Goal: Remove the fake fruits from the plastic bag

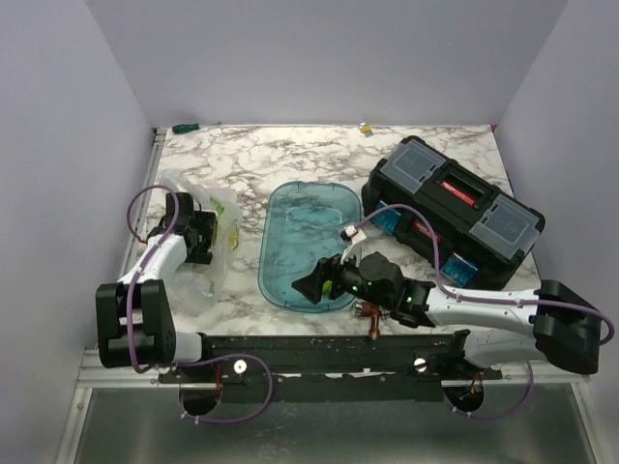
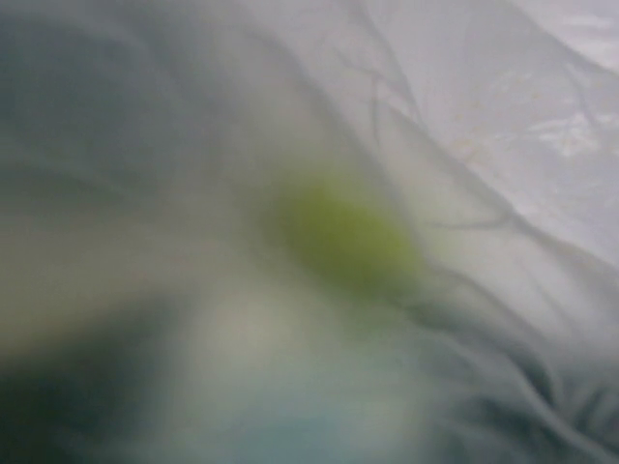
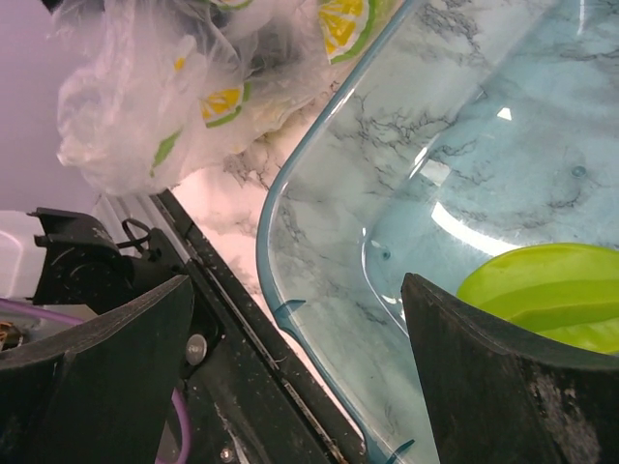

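The clear crinkled plastic bag lies at the table's left, with yellow and green citrus slices printed on it. It also shows in the right wrist view. My left gripper is pressed into the bag. Its wrist view is a blur of plastic with one yellow-green fruit close by; its fingers are hidden. My right gripper is open and empty, low over the near end of the teal tray. A light green fruit lies in the tray beside its right finger.
A black toolbox stands at the right, close behind my right arm. A copper fitting lies at the front edge below the tray. The table's black front rail runs just under my right gripper.
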{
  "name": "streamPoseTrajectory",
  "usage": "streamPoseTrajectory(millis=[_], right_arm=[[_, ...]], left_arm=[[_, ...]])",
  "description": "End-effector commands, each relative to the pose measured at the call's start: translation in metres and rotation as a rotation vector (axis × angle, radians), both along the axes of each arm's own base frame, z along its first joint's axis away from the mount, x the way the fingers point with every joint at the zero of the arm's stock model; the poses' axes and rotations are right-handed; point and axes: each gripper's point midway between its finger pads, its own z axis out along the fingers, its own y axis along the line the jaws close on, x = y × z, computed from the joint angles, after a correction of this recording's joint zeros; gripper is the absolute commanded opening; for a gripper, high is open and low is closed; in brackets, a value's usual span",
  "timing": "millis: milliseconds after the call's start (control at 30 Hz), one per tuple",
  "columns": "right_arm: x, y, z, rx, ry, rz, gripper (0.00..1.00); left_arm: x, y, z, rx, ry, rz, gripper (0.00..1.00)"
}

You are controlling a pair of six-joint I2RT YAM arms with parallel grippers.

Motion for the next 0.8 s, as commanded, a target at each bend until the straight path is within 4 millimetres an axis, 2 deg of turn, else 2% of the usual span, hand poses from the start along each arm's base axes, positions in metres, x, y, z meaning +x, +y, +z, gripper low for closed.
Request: streamPoseTrajectory(millis=[0,133,300,433,533,633,767], right_arm=[[-0.006,0.011,-0.001,-0.029,-0.037,0.056,0.91],[-0.005,0.034,0.007,-0.063,-0.059,0.064,0.91],[0.004,0.087,0.041,0.083,0.021,0.015,0.94],[0.011,0.132,0.051,0.126,0.094,-0.010,0.95],[0.018,0.146,0.037,0.093,0.118,-0.073,0.96],[0.014,0.157,0.020,0.075,0.136,-0.057,0.94],[0.013,0.170,-0.005,0.021,0.121,-0.048,0.82]], left_arm=[[-0.017,-0.008,-0.024,-0.042,0.156,-0.035,0.82],[-0.024,-0.003,-0.024,0.010,0.167,-0.036,0.82],[-0.034,-0.004,-0.009,0.056,0.141,-0.063,0.82],[-0.042,-0.003,-0.001,0.085,0.124,-0.094,0.83],[-0.051,-0.002,0.003,0.104,0.133,-0.113,0.84],[-0.055,0.000,0.009,0.132,0.094,-0.127,0.85],[-0.061,0.006,0.013,0.174,0.066,-0.132,0.86]])
